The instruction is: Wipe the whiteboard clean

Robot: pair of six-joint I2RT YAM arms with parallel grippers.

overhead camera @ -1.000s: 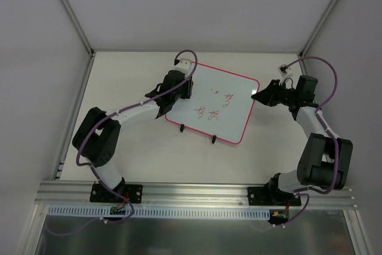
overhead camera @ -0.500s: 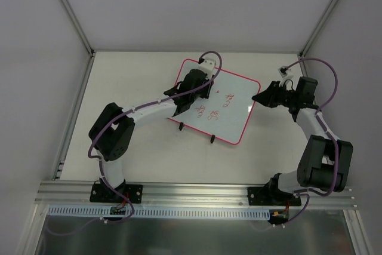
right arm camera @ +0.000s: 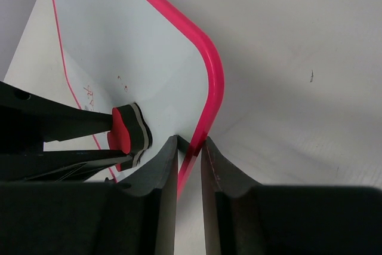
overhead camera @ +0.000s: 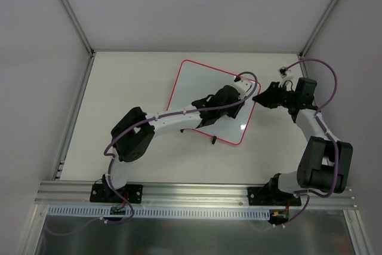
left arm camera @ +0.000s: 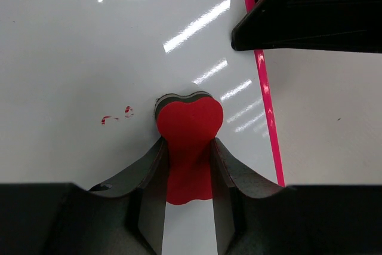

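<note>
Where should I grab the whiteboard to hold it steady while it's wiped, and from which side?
Pinch the whiteboard by its pink rim on the right edge, coming from the right, one finger above, one below. It is a thin flat panel, so only the edge fits between fingers; the right gripper clamps there, clear of the eraser.

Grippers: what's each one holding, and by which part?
Left gripper pinches the red eraser by its near half. Right gripper clamps the whiteboard by its pink frame, beside a rounded corner.
</note>
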